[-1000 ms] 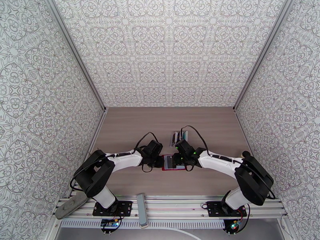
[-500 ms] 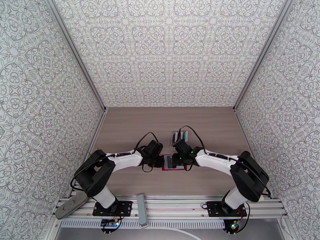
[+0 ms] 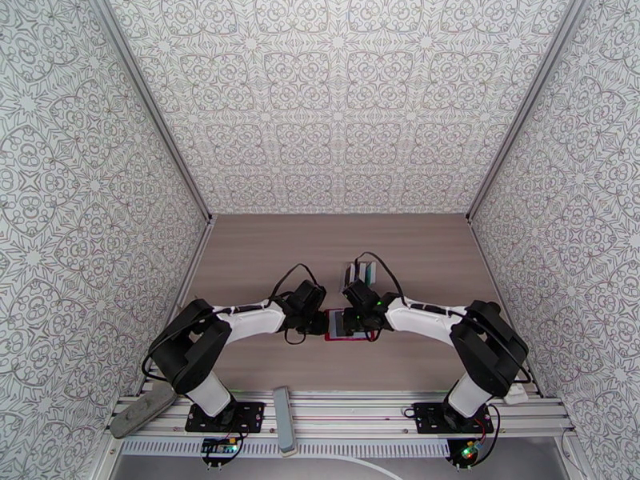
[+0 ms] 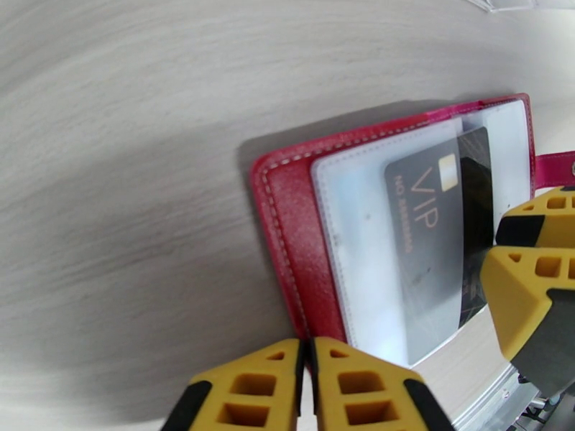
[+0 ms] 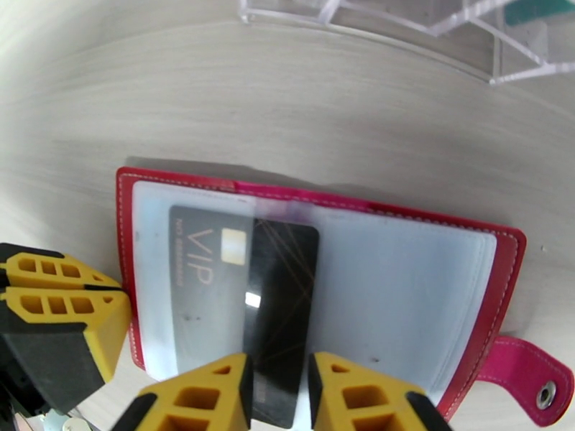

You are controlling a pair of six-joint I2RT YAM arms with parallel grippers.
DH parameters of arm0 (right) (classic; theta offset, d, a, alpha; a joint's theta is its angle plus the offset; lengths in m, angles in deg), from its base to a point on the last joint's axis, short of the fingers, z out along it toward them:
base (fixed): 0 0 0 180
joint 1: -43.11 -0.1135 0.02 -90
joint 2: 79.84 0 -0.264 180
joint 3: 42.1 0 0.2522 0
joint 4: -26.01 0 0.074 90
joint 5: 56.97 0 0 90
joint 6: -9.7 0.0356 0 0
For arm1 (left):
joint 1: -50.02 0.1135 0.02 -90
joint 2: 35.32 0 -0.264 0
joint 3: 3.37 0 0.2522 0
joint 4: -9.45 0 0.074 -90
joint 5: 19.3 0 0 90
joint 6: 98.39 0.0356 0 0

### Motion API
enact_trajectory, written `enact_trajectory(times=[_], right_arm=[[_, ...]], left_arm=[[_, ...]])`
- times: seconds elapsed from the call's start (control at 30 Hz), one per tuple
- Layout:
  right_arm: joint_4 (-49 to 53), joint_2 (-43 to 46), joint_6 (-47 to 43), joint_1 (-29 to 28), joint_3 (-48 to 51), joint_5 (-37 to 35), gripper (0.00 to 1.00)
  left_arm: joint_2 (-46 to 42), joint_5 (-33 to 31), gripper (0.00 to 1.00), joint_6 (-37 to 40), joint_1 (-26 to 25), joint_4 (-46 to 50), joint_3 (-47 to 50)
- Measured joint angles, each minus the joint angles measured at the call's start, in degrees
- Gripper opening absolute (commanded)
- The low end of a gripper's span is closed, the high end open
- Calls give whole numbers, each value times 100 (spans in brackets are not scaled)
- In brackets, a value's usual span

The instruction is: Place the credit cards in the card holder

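Under the right pincer's (image 5: 280, 386) open fingers a black card (image 5: 280, 296) lies flat, half inside the clear pocket; beside it the left pincer (image 4: 307, 386) is pressed together, empty, at the edge of the open red card holder (image 5: 496, 281) on the surface (image 5: 144, 102); farther off stands a clear rack (image 5: 445, 23).

black card (image 5: 244, 296): says "VIP" in pale letters, next to the chip
line beside it: tiny print, too blurry to read
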Motion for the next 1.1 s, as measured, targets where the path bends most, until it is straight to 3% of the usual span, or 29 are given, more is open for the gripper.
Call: enact_trajectory(times=[1.1], right_arm=[[249,-63,-20,-114,-83,-229,31]], left_arm=[[0,42,13,-22,7,-195,74]])
